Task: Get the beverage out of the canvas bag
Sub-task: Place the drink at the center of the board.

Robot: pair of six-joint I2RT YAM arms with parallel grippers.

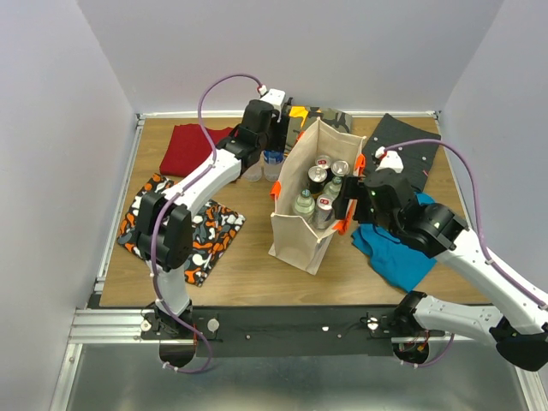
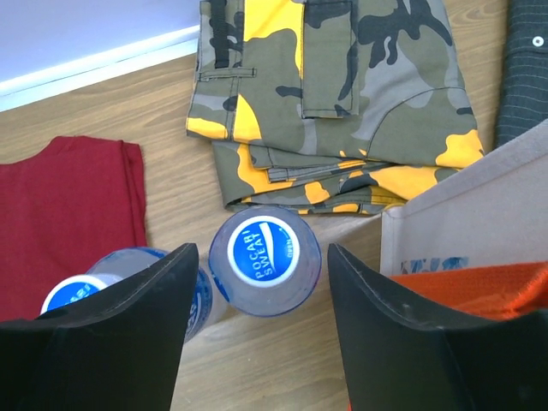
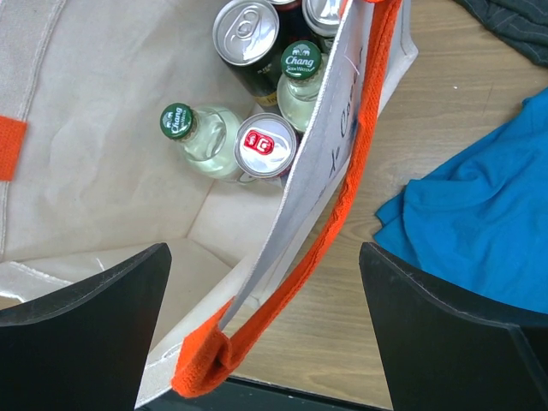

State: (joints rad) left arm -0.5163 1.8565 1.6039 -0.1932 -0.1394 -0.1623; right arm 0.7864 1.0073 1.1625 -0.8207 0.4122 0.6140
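The beige canvas bag (image 1: pixel 295 231) with orange handles stands upright mid-table, mouth open. Inside are several cans and green-capped bottles (image 1: pixel 318 190); the right wrist view shows a red-tabbed can (image 3: pixel 265 145) and a Chang bottle (image 3: pixel 179 121). My right gripper (image 1: pixel 347 205) is open at the bag's right rim; its jaws (image 3: pixel 265 334) straddle the bag wall (image 3: pixel 321 137) and an orange handle (image 3: pixel 342 214) without closing on them. My left gripper (image 1: pixel 276 144) is open behind the bag's left side, above a Pocari Sweat bottle (image 2: pixel 265 259) standing on the table. A second such bottle (image 2: pixel 111 282) stands beside it.
A red cloth (image 1: pixel 193 147) lies back left and a patterned orange-black cloth (image 1: pixel 184 224) front left. A camouflage garment (image 2: pixel 334 94) lies behind the bag. A dark cloth (image 1: pixel 409 147) and a blue cloth (image 1: pixel 402 248) lie right of it.
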